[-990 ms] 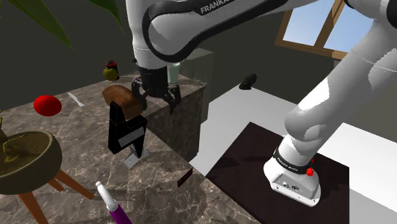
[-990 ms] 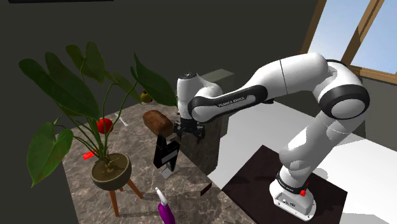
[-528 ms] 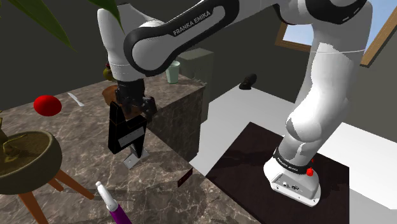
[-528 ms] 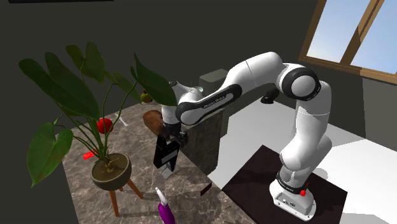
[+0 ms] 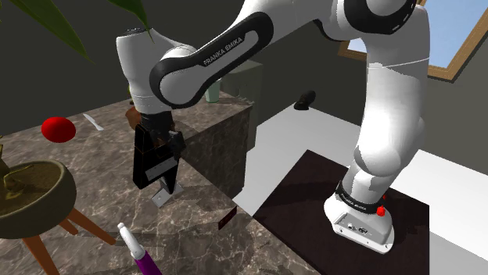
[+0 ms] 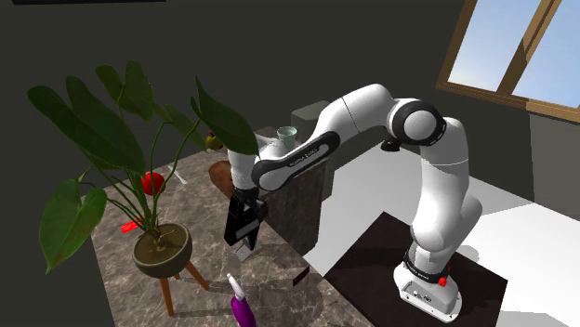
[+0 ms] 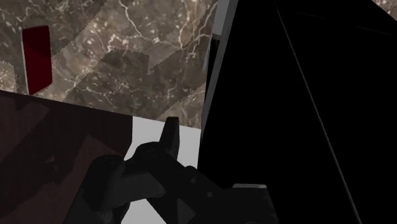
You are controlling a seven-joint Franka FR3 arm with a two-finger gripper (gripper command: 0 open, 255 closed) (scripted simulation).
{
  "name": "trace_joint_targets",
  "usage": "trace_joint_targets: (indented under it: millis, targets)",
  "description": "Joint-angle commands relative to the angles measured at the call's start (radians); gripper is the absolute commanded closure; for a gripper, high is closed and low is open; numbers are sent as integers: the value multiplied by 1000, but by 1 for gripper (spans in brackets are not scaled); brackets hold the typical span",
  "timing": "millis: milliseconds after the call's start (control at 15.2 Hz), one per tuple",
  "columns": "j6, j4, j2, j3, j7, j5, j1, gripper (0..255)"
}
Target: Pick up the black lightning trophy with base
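Black lightning trophy [image 5: 153, 162] upright on its pale base, left of centre in the shoulder view, on the marble counter [image 5: 94, 166]. Gripper [image 5: 162, 134] down at the trophy's top; clenched or released, impossible to tell. Red ball [image 5: 58, 129] far left.

Trophy [image 7: 299, 95] cropped by wrist view's edge; brown object [image 6: 219, 173] largely behind arm [image 6: 353, 107].

the counter [image 5: 90, 160] looks like veined brown marble, the trophy [image 5: 153, 162] smooth matt black.
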Motion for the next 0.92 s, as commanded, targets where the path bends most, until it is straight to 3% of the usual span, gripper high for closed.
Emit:
trace_joint_targets:
  millis: [0, 132, 198, 858]
  targets:
    - [28, -18, 14, -10, 11, -16, 6, 0]
    - [28, -18, 14, -10, 11, -16, 6, 0]
    - [28, -17, 14, -10, 11, -16, 6, 255]
    - [18, -13, 7, -5, 6, -9, 2, 255]
